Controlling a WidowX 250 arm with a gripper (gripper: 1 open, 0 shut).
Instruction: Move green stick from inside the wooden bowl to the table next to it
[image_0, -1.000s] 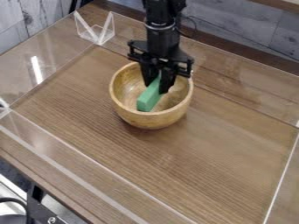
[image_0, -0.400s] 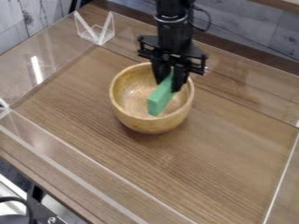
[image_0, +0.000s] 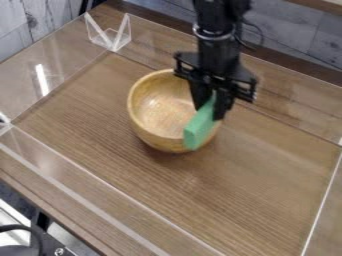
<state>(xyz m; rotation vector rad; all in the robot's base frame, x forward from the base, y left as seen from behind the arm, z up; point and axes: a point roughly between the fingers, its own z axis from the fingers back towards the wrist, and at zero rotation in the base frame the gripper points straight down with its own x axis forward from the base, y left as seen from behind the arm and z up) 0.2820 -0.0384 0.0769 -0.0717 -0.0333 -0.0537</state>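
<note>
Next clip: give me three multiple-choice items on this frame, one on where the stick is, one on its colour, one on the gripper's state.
1. Where is the stick?
A. Flat on the bowl's floor
B. Hanging from the gripper over the right rim of the bowl
C. Lying on the table at the front wall

2. What colour is the stick?
A. Green
B. Red
C. Blue

3. What is the gripper doing?
A. Open, above the table
B. Shut with nothing in it
C. Shut on the stick

Answers:
1 B, the stick slants down from the fingers across the bowl's right edge.
2 A, it is bright green against the tan bowl.
3 C, the fingers pinch the stick's upper end.
</note>
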